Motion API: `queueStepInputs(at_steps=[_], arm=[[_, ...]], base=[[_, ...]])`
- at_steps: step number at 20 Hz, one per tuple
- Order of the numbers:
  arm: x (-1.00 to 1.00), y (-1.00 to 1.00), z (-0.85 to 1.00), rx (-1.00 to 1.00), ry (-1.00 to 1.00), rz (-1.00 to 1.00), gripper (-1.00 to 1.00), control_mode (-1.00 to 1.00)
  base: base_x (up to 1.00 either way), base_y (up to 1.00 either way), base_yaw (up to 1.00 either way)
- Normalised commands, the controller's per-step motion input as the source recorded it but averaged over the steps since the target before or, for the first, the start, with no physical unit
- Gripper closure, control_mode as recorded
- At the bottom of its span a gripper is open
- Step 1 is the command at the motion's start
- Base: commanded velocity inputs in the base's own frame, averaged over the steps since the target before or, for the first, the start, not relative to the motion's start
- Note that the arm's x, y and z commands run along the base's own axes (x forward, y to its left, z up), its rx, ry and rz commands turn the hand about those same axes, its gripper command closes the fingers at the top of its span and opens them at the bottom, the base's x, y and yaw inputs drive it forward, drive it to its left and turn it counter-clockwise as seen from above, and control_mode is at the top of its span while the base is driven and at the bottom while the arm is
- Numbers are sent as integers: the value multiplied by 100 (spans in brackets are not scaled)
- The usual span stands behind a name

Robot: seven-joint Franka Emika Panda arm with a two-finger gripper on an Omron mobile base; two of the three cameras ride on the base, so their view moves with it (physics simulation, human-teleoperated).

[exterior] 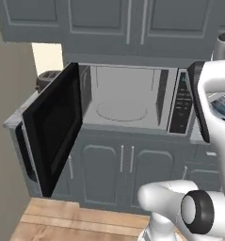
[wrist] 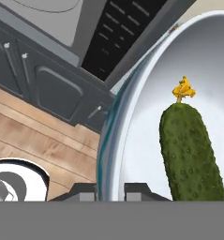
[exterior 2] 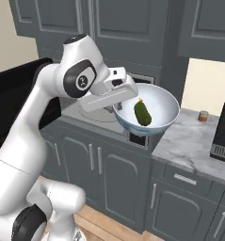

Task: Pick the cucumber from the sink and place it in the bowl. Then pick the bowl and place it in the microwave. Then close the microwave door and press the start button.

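grey cabinets behind, microwave (exterior: 132, 101) with its door (exterior: 52, 127) swung open; my fingers (wrist: 110, 191) pinch the bowl (exterior 2: 166, 106) rim, cucumber (exterior 2: 142, 113) inside, held off the tabletop (exterior 2: 194, 141).

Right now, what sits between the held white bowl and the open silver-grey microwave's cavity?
In the hand view, the microwave's black control panel lies between the bowl and the cavity.

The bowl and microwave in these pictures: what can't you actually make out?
- Bowl: in the left base view the white arm covers most of it.
- Microwave buttons: too small to read in the left base view.
- Cucumber: lower end cut off at the bottom of the hand view.
- Fingers on the bowl's rim: only the tips show in the hand view.
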Motion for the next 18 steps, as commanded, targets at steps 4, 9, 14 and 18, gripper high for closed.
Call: queueStepInputs(at_steps=[4,9,14,18], arm=[[0,0,0,0,0,0,100,100],[0,0,0,0,0,0,100,100],[0,0,0,0,0,0,100,100],[0,0,0,0,0,0,100,100]], base=[[12,65,-34],[0,54,-26],[-37,2,-12],[-23,-7,-5]])
